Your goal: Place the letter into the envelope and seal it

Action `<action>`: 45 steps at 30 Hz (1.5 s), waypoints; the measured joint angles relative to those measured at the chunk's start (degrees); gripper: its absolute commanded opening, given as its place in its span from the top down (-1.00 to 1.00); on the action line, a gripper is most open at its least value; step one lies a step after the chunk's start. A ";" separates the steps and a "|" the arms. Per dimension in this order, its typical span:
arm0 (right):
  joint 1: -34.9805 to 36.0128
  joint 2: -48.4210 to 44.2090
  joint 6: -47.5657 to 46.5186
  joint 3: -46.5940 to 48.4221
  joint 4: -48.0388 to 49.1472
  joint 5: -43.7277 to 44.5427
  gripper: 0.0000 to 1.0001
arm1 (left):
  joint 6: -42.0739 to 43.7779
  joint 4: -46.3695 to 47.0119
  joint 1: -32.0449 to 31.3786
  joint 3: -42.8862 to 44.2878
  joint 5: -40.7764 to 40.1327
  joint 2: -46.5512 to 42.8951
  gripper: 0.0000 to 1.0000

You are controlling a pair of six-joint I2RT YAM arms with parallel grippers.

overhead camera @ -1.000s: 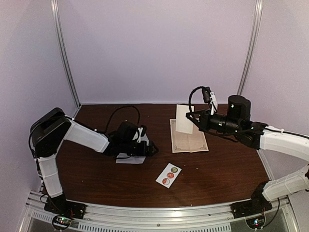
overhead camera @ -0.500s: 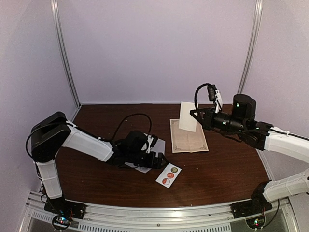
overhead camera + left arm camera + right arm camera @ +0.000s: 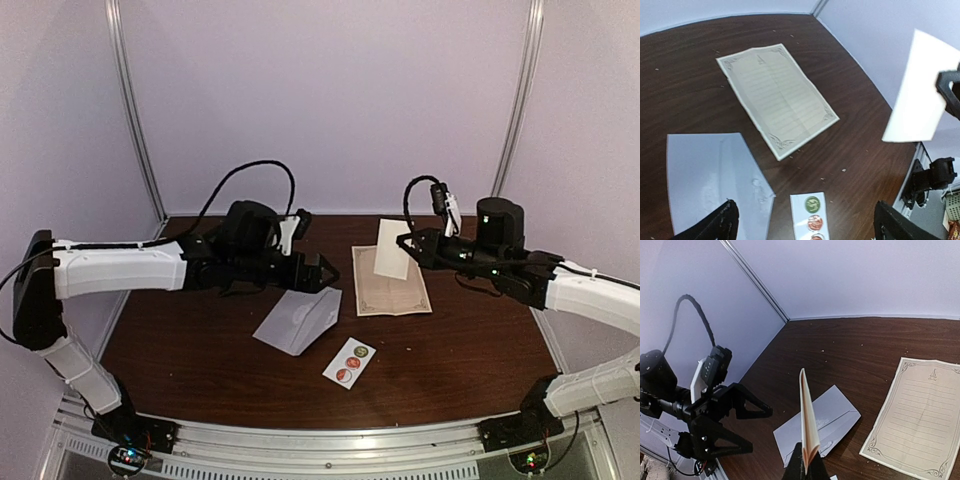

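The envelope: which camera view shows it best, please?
The top external view: there the envelope lies on the table with only its back corner hidden by the left gripper. The left wrist view cuts it off at the bottom edge. In the right wrist view the held white sheet hides a strip of it.

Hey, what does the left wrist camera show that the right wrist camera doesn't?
Only the left wrist: the sticker strip with its round stickers, and the broad face of the folded white paper. Only the right wrist: the left gripper whole, jaws open, and that paper edge-on in the right gripper. Both: the envelope lying flat and the lined sheet beside it.
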 measured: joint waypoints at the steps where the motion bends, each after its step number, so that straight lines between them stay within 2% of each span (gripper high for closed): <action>1: 0.00 0.57 0.72 0.11 -0.09 0.02 1.00 | 1.25 -1.25 1.90 0.79 0.48 -0.31 -0.88; 6: 0.00 4.83 5.90 1.14 -0.28 -0.22 1.00 | 6.58 -6.45 12.09 2.45 2.36 2.34 -0.76; 10: 0.22 9.44 10.93 1.42 0.02 -0.52 1.00 | 9.62 -8.72 16.26 4.15 4.72 8.39 -0.55; 15: 0.94 14.95 17.09 1.42 1.14 -0.83 1.00 | 12.52 -10.19 17.11 5.33 7.32 14.19 -0.40; 29: 2.54 31.54 23.96 8.11 5.42 -3.67 1.00 | 15.65 -10.78 18.58 5.44 9.60 18.51 -0.40; 45: 4.63 42.56 30.60 10.54 8.00 -6.25 1.00 | 15.98 -11.08 18.78 5.75 9.66 21.62 -0.40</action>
